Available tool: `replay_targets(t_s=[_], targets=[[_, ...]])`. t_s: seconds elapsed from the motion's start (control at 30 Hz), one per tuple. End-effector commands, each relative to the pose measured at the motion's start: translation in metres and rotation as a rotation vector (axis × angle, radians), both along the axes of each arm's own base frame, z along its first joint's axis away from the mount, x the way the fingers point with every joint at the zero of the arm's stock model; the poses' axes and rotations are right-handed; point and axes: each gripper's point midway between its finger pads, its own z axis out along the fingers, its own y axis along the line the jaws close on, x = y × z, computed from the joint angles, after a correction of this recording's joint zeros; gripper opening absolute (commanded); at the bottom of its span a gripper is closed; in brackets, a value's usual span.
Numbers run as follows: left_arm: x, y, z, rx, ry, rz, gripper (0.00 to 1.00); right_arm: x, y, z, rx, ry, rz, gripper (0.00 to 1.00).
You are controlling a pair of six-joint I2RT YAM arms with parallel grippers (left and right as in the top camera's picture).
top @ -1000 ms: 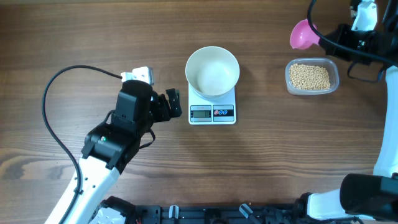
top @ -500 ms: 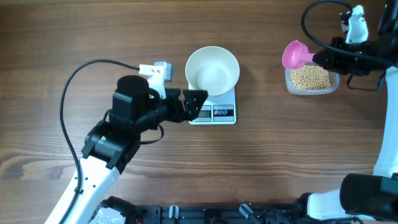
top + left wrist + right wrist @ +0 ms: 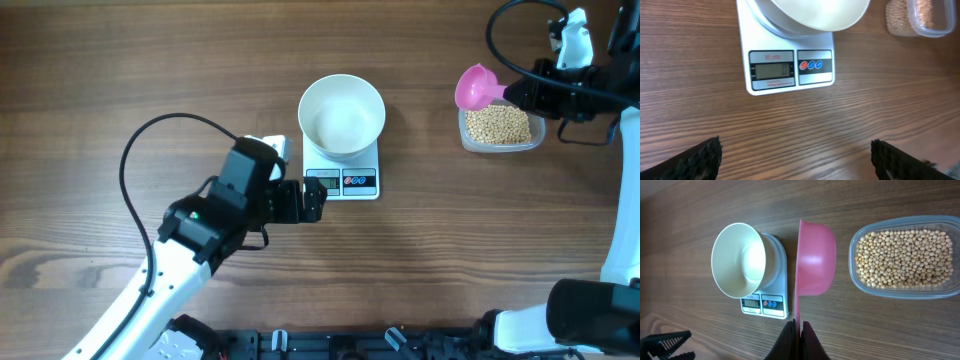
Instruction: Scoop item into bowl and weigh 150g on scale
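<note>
The empty white bowl (image 3: 342, 114) stands on the white scale (image 3: 341, 183) at mid-table. The beans (image 3: 498, 124) lie in a clear tub (image 3: 536, 128) at the right. My right gripper (image 3: 520, 95) is shut on the handle of an empty pink scoop (image 3: 478, 88), whose cup hangs by the tub's upper left corner. The right wrist view shows the scoop (image 3: 815, 265) on edge between the bowl (image 3: 737, 260) and the beans (image 3: 905, 255). My left gripper (image 3: 312, 201) stands open in front of the scale's left corner, holding nothing. Its wrist view looks at the scale (image 3: 790, 70) display.
A black cable (image 3: 150, 150) loops over the table behind the left arm. The right arm's links (image 3: 580, 85) reach over the far right edge. Bare wood lies in front of the scale and between the scale and the tub.
The left arm swung toward the bowl, then drew back to the scale's front left corner. The right gripper brought the scoop down and left to the tub, then held still.
</note>
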Motion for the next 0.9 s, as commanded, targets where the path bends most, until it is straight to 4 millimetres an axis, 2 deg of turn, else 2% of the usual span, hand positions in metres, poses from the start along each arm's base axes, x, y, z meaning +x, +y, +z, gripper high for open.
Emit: replay_targets(t_s=[0.0,0.13,0.23,0.33,0.43,0.67,0.87], targets=[[0.004,0.002,0.001,0.091,-0.067,0.045,1.00,0.001,0.001,-0.003,0.006,0.012,-0.003,0.04],[-0.002,-0.006,0.003,0.087,-0.074,0.014,1.00,0.002,0.000,-0.003,0.003,0.007,-0.001,0.04],[0.001,0.001,0.012,0.098,-0.120,0.044,1.00,0.003,0.000,-0.003,0.000,0.003,-0.002,0.04],[0.001,0.017,0.022,0.148,-0.174,0.069,1.00,0.003,0.000,-0.003,0.001,0.005,-0.002,0.04],[-0.006,0.015,0.015,0.164,-0.144,0.021,1.00,0.002,0.000,-0.003,0.002,0.008,-0.002,0.04],[-0.004,0.015,0.003,0.207,-0.124,-0.004,1.00,0.000,0.001,-0.004,0.009,0.021,-0.003,0.04],[-0.005,0.001,0.007,0.138,-0.120,-0.038,1.00,-0.001,0.001,-0.004,0.009,0.023,-0.003,0.05]])
